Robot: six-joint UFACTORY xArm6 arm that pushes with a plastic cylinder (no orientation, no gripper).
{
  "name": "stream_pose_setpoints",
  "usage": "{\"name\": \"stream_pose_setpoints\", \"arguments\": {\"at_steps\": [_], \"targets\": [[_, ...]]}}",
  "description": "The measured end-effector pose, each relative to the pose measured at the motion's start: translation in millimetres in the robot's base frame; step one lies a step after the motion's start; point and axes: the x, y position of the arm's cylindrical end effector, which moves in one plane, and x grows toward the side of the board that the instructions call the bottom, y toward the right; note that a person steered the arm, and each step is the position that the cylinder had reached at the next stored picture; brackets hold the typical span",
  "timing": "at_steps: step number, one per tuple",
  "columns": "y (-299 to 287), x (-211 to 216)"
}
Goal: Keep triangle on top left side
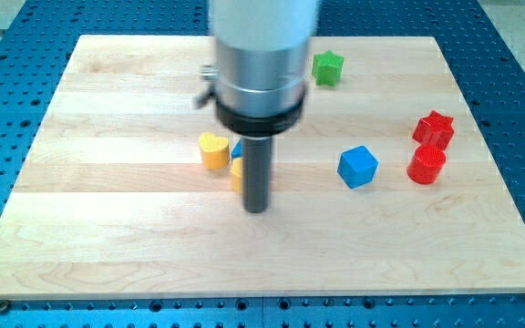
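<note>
My tip (257, 209) rests on the wooden board (108, 228) just below centre. Directly behind the rod sit a yellow block (236, 171) and a blue block (236, 149), both mostly hidden, so I cannot make out their shapes or tell which is the triangle. A yellow heart-shaped block (213, 151) lies just left of them. The tip is right beside the hidden yellow block, at its lower right.
A green star block (328, 67) lies near the view's top, right of the arm. A blue cube (358, 167) sits right of centre. A red star block (434, 128) and a red cylinder (426, 166) lie at the right. The arm's silver body (261, 64) hides the top centre.
</note>
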Motion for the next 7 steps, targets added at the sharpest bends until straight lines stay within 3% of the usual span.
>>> {"name": "stream_pose_setpoints", "arguments": {"at_steps": [2, 6, 7], "targets": [[-8, -36], [67, -97], [28, -137]]}}
